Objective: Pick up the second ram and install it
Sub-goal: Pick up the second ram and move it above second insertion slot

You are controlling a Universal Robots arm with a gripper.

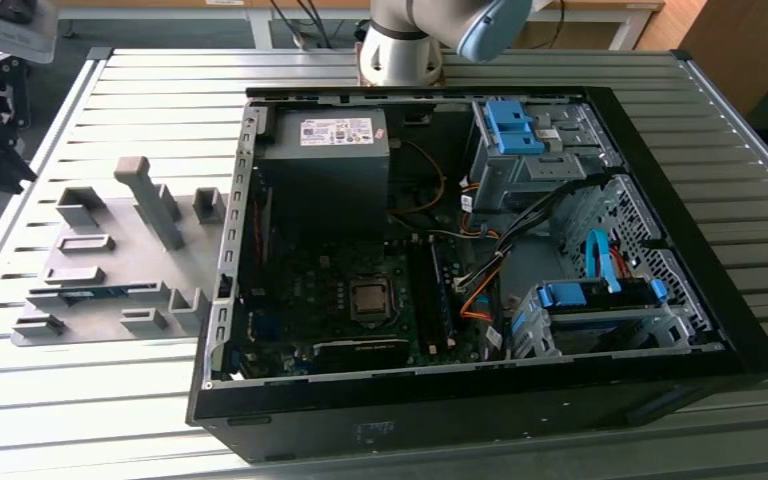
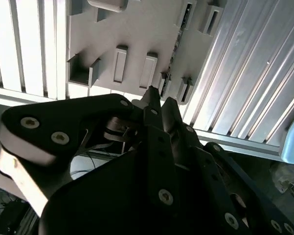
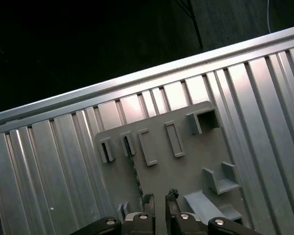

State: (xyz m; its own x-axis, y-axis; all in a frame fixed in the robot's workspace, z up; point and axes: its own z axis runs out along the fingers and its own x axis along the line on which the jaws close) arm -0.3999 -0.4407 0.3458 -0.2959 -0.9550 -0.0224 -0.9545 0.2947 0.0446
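The second ram (image 1: 95, 293) is a thin blue-teal stick standing on its edge in the gray holder plate (image 1: 117, 235), at the exterior view's left. In the first wrist view the ram (image 3: 136, 172) appears as a narrow dark line on the plate, with my gripper (image 3: 160, 197) high above it and a little to one side. The second wrist view also has the ram (image 2: 179, 35) edge-on beyond my gripper (image 2: 160, 97). A narrow gap parts the fingers (image 3: 147, 199), and nothing is held between them.
An open computer case (image 1: 704, 300) lies on the slatted metal table (image 1: 131, 400), with the motherboard (image 1: 344, 290), power supply (image 1: 331, 150) and blue drive cages (image 1: 584, 295) inside. Gray holder blocks (image 1: 157, 200) rise from the plate. The arm's base (image 1: 404, 50) stands behind the case.
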